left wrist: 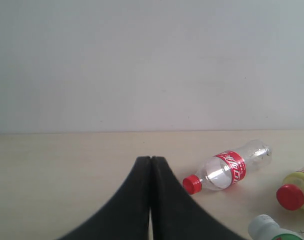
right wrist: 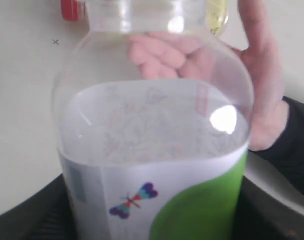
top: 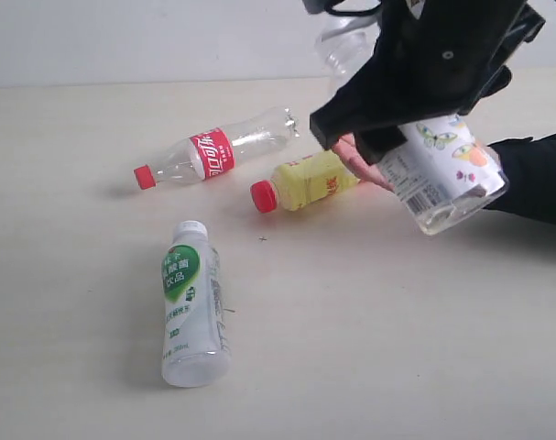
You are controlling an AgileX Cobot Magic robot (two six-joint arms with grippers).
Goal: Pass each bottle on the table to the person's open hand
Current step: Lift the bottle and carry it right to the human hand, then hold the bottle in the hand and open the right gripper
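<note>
Left gripper [left wrist: 150, 172]: 2 fingers pressed together, empty. Right arm [top: 447, 50] enters the exterior view from 1 o'clock; right gripper [top: 365, 136] points toward 8 o'clock, jaws spread wide, clamping the butterfly-label bottle [top: 447, 160].

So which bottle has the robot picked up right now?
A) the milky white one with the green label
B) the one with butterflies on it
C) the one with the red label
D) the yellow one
B: the butterfly bottle is clamped in the right gripper off the table, by the person's hand, while the red-label bottle, yellow bottle and milky white bottle lie on the tabletop.
</note>
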